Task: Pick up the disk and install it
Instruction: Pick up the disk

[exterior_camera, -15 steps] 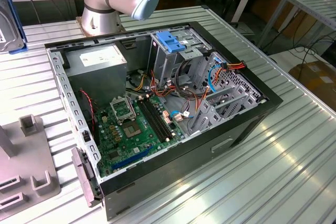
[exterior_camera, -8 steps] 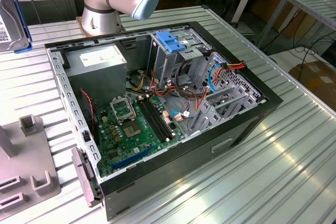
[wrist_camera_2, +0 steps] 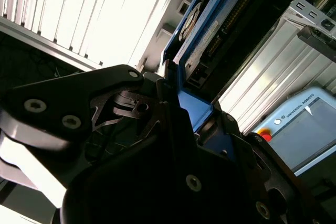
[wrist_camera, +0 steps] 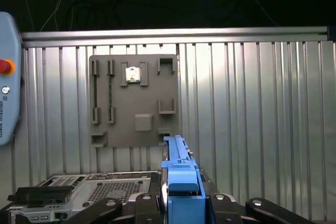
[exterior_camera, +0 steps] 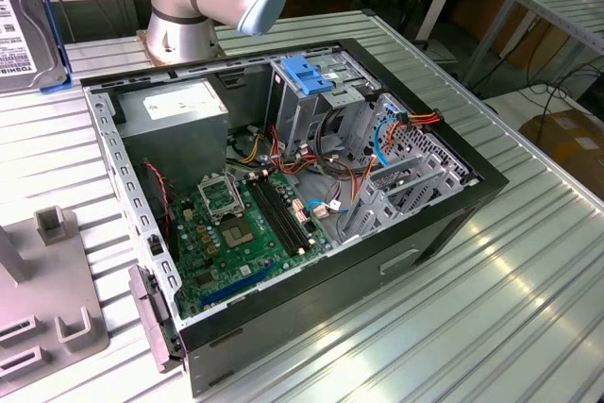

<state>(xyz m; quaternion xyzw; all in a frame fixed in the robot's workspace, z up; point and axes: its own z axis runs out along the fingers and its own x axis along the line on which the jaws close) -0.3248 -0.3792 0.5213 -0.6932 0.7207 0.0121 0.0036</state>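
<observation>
The disk (exterior_camera: 24,30) shows at the exterior view's upper left edge, silver-grey with a white printed label and a blue side rail. In the first wrist view the disk (wrist_camera: 181,174) is seen edge-on, its blue rail standing up between the black fingers of my gripper (wrist_camera: 181,205). The second wrist view shows the disk (wrist_camera_2: 207,27) with its label and blue rail running away from the gripper (wrist_camera_2: 176,111), whose black linkage is closed on the disk's near end. The disk hangs over the slatted table, apart from the computer case.
An open computer case (exterior_camera: 444,224) lies on the aluminium table (exterior_camera: 510,299), with a blue-handled drive cage (exterior_camera: 307,77), a grey power supply (exterior_camera: 175,110) and a green motherboard (exterior_camera: 236,233) inside. A grey fixture plate (wrist_camera: 134,100) lies beside it. A teach pendant (wrist_camera_2: 299,129) rests nearby.
</observation>
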